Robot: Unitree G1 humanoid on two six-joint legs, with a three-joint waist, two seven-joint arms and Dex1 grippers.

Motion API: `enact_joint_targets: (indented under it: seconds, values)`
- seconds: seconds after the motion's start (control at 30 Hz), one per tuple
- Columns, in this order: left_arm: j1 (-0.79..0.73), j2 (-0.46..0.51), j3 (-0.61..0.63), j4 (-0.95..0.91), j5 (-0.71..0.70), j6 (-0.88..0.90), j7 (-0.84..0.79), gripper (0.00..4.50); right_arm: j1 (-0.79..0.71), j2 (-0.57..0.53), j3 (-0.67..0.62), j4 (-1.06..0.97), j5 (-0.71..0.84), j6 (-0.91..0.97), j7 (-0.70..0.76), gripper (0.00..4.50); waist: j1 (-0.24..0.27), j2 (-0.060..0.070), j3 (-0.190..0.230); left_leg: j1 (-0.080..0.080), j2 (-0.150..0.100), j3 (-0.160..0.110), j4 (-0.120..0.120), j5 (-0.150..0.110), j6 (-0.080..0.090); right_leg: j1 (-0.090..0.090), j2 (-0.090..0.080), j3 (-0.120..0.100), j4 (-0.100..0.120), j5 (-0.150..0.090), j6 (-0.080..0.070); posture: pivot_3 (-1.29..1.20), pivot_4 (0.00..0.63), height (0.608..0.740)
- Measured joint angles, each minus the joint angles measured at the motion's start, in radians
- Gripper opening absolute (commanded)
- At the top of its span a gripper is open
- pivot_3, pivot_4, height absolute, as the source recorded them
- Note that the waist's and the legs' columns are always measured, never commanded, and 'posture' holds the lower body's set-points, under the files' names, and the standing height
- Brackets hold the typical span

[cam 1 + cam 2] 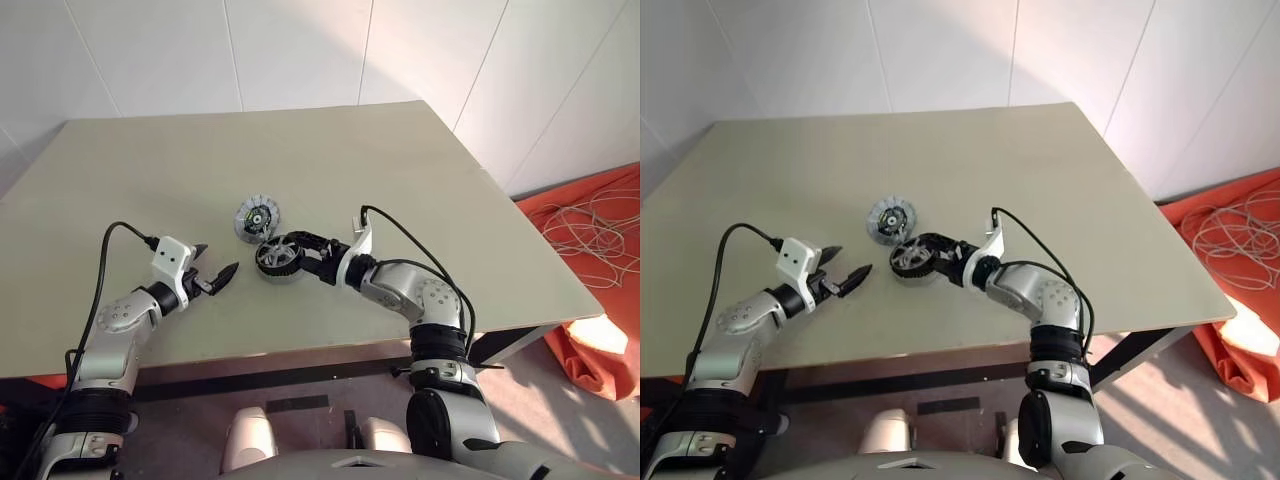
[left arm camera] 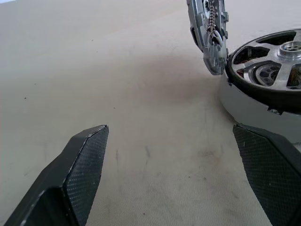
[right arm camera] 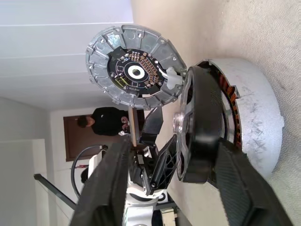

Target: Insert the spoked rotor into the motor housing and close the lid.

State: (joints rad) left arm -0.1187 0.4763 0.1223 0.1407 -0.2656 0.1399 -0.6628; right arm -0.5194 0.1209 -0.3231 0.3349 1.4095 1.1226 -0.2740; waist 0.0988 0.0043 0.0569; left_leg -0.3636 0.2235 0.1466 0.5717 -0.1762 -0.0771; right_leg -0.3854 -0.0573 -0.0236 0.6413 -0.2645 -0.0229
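Table (image 1: 420, 170), big and beige. Motor housing (image 3: 256, 117) sits mid-table with spoked rotor (image 1: 278, 254) not yet fully seated in it, lid (image 1: 256, 217) hinged up behind. My right gripper (image 1: 300, 252) straddles the rotor, fingers spread. My left gripper (image 1: 212, 270) wide, empty, nearby.

Spoked rotor (image 3: 200, 136): black rim, shiny silver hub and spokes. Motor housing (image 3: 256, 117): silver-grey wall, reddish-brown copper windings at rim. Lid (image 3: 134, 66): light grey radial segments, black centre board (gold dots, green spot). Table (image 1: 300, 150): plain beige. Gripper fingers (image 2: 82, 165): black, fine cross-hatch texture. Far-right floor cloth (image 1: 590, 230): orange.
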Motion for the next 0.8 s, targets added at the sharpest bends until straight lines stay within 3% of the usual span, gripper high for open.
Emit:
enact_joint_targets:
  seconds: [0.07,0.5,0.8]
  values:
    - [0.0,0.0,0.0,-0.005,0.0,0.001,0.001,4.5,-0.002,-0.001,0.001,-0.005,0.0,0.001,0.013,4.42,0.0,0.0,0.0,0.001,0.0,0.0,0.0,0.0,0.0,0.001,0.0,0.0,0.0,0.0,0.0,0.0,0.0,0.74]
    - [-0.007,-0.004,-0.001,-0.02,0.0,0.019,0.009,4.5,-0.002,-0.092,0.089,-0.156,-0.162,-0.033,0.175,4.42,0.004,-0.001,0.0,-0.001,0.0,0.0,0.0,0.002,-0.003,0.0,0.0,0.0,0.0,0.001,0.001,0.0,0.0,0.74]
    - [-0.025,-0.009,-0.006,-0.02,0.001,0.021,0.009,4.5,-0.013,-0.223,0.241,-0.242,-0.426,-0.149,0.402,4.42,0.005,-0.001,0.0,-0.001,0.0,0.0,0.0,0.002,-0.003,0.0,0.0,0.0,0.0,0.001,0.001,0.0,0.0,0.74]
